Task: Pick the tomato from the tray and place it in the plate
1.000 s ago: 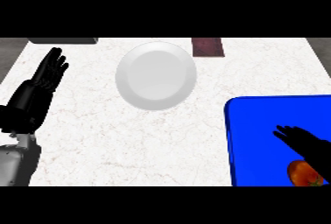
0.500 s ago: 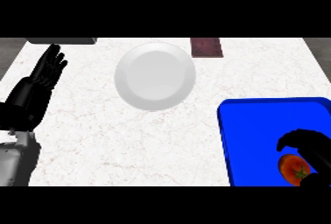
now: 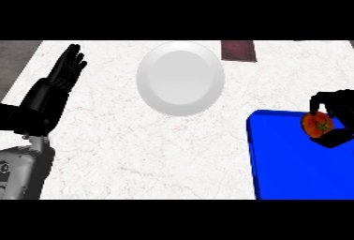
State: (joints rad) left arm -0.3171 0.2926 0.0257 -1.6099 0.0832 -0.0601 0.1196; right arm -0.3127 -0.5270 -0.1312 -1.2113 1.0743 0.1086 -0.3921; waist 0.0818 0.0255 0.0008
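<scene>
The right hand (image 3: pixel 340 105) shows at the scene's right edge, its fingers and thumb curled round the tomato (image 3: pixel 318 124) so that the red fruit sits pinched between them, green stem mark facing up. Hand and tomato lie over the far right corner of the blue tray (image 3: pixel 297 164); whether the tomato touches the tray's floor cannot be told. The tray fills the near right of the white marbled table (image 3: pixel 138 140). To the far left of it, well apart, lies the white plate (image 3: pixel 181 77) - a stretch of bare table separates the two. Just beyond the plate's right side, at the table's far edge, is a dark maroon slab (image 3: pixel 239 50). The left hand (image 3: pixel 62 77) rests at the far left, fingers straight and pointing away - apart from the plate.
</scene>
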